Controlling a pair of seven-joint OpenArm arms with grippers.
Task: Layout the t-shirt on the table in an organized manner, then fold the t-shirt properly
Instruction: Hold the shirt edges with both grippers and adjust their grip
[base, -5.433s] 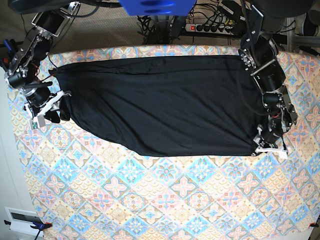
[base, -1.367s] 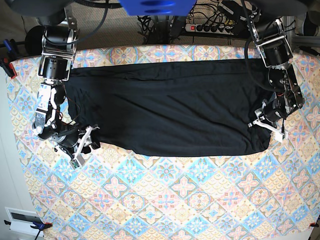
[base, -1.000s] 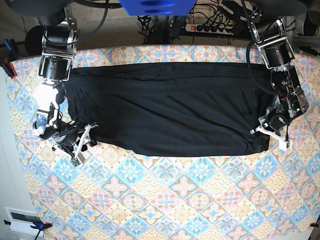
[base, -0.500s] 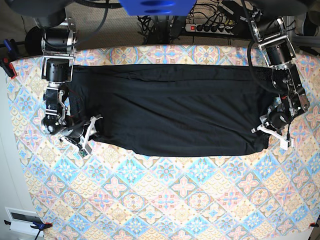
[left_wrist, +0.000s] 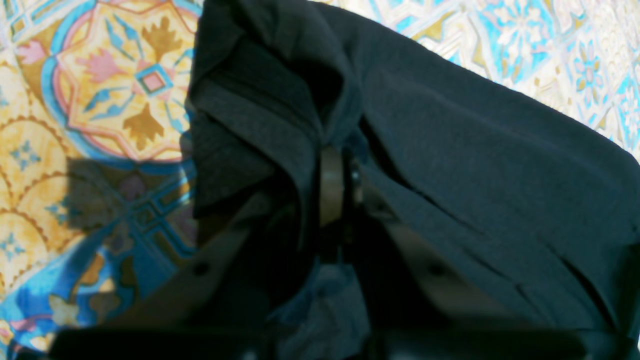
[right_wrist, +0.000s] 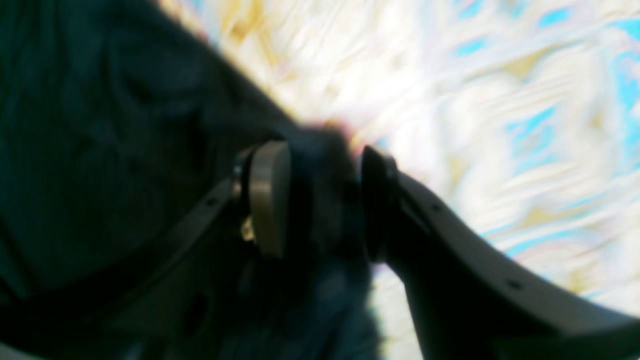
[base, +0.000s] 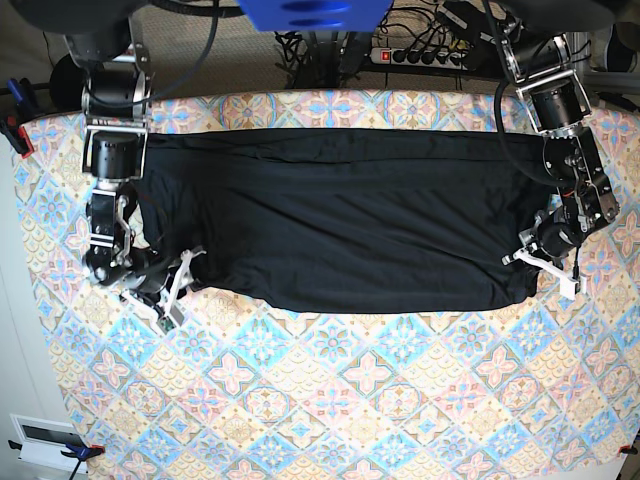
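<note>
The table (base: 330, 400) is carrying the t-shirt (base: 340, 220), lying as a wide black band across its far half, while the left gripper (base: 541, 264) is pinching a near corner and the right gripper is still open at the other.

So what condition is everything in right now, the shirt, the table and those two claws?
t-shirt: spread out wide and mostly flat, near edge uneven, not folded yet.
table: covered by patterned cloth, shirt lying on its far half.
left claw: shut on a bunched corner of the shirt.
right claw: jaws apart, not yet closed on the shirt between them.
</note>
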